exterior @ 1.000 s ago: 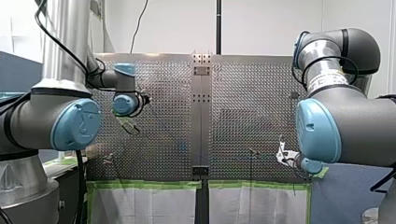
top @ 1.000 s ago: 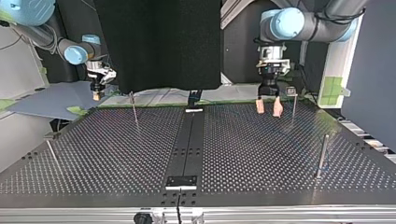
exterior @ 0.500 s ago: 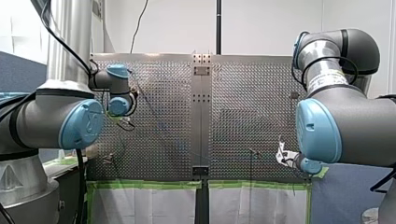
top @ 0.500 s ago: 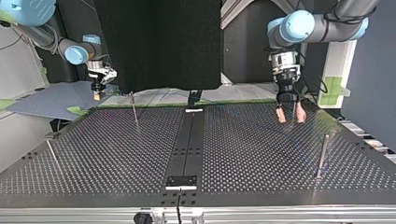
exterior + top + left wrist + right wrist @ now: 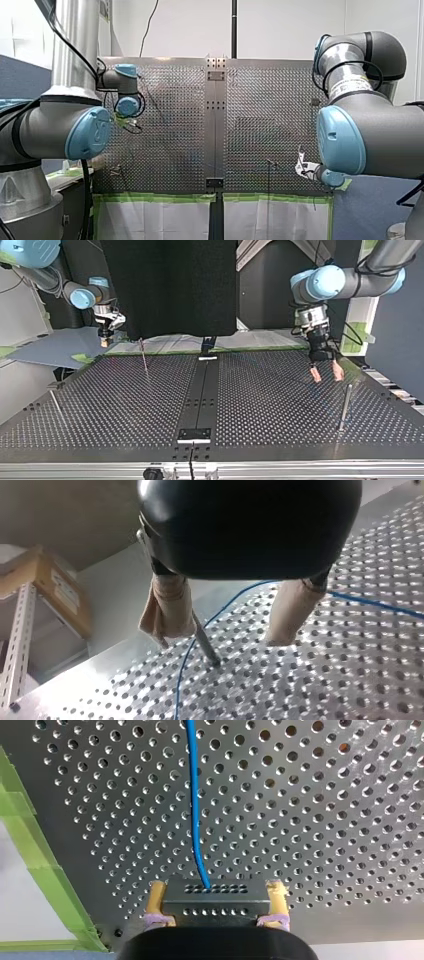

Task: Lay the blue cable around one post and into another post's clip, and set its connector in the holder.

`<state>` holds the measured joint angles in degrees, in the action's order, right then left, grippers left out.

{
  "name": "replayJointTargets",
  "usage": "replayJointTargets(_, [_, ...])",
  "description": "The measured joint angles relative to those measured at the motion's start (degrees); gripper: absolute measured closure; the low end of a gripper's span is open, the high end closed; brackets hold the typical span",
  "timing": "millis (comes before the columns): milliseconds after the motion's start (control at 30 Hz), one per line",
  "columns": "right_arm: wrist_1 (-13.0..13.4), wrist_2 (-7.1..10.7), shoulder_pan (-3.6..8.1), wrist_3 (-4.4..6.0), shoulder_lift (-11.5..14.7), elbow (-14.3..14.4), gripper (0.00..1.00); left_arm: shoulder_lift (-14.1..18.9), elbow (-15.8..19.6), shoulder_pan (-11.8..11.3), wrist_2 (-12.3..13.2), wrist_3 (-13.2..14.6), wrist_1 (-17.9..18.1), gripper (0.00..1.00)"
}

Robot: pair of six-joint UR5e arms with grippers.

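Saw the blue cable (image 5: 195,795) run across the perforated surface (image 5: 325,820) into a black connector (image 5: 215,902), clamped between the yellow pads (image 5: 156,895) of my right pincer (image 5: 217,889) beside green tape (image 5: 45,885) at the surface's edge. Found my left pincer (image 5: 223,632) spread wide and empty above the surface, beige pads (image 5: 167,605) over another stretch of the cable, a thin metal post (image 5: 205,647) just beside one pad.

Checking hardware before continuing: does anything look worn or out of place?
On my left gripper, one of the fingers has a rumpled beige pad, loose at its tip; the other looks smooth. The yellow pads on my right gripper look worn too.
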<state>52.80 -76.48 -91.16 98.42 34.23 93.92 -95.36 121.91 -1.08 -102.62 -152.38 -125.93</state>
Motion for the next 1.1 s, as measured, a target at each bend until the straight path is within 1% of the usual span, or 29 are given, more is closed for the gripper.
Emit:
replayJointTargets(200, [0.4, 0.00, 0.02, 0.03, -0.8, 0.0, 1.00, -1.0, -3.3, -0.3, -0.6, -0.6, -3.3, 0.00])
replayJointTargets(367, [0.5, 0.00, 0.24, 0.09, -0.9, -0.1, 1.00, -3.0, -5.9, -0.6, -0.7, -0.6, -5.9, 0.00])
replayJointTargets(500, [0.6, 0.00, 0.37, 0.17, -0.9, -0.1, 1.00, -4.7, -7.6, -1.1, -1.0, -0.4, -6.7, 0.00])
replayJointTargets(600, [0.7, 0.00, 0.45, 0.21, -0.9, -0.1, 1.00, -5.3, -8.6, -1.9, -2.1, 0.6, -7.7, 0.00])
replayJointTargets(700, [0.7, 0.00, 0.46, 0.22, -0.9, -0.1, 1.00, -5.5, -9.2, -2.6, -3.6, 2.3, -9.2, 0.00])
replayJointTargets(800, [0.7, 0.00, 0.46, 0.17, -0.9, -0.1, 1.00, -5.6, -9.5, -3.3, -4.3, 3.7, -10.0, 0.00])
replayJointTargets(933, [0.6, 0.00, 0.47, 0.09, -0.9, -0.1, 1.00, -5.6, -9.6, -4.0, -3.8, 4.6, -10.2, 0.00])
replayJointTargets(1100, [0.5, 0.00, 0.48, 0.05, -0.9, -0.1, 1.00, -5.6, -9.9, -4.4, -2.1, 4.7, -10.2, 0.00])
